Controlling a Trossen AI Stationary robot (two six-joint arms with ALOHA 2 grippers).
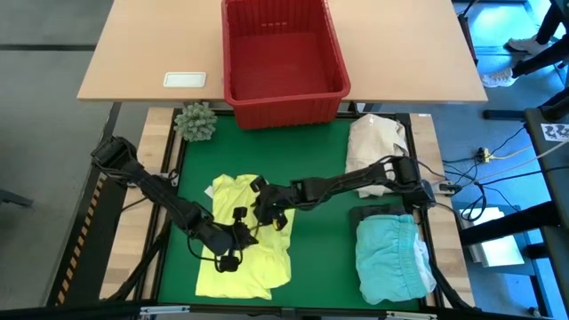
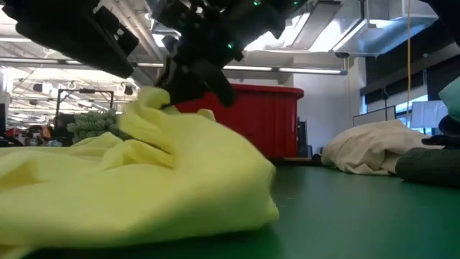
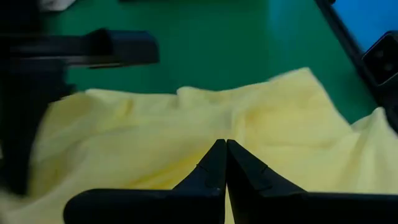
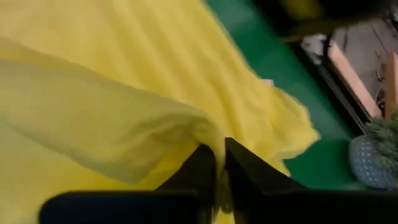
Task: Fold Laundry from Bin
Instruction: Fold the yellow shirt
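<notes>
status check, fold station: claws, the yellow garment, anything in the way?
Left claw shut over the bright yellow cloth garment. Right claw pinching a raised fold of it. Red slotted plastic bin empty. Nothing in the way on the green mat.

floor: grey | desk: light wood | ceiling lights: bright

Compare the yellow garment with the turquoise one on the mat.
The yellow garment lies spread on the mat's left half, one part lifted in the right gripper; the turquoise garment sits bunched at the right edge, untouched. The left gripper, shut, is over the yellow garment; nothing is over the turquoise. Both are soft cloth, out of the bin.
</notes>
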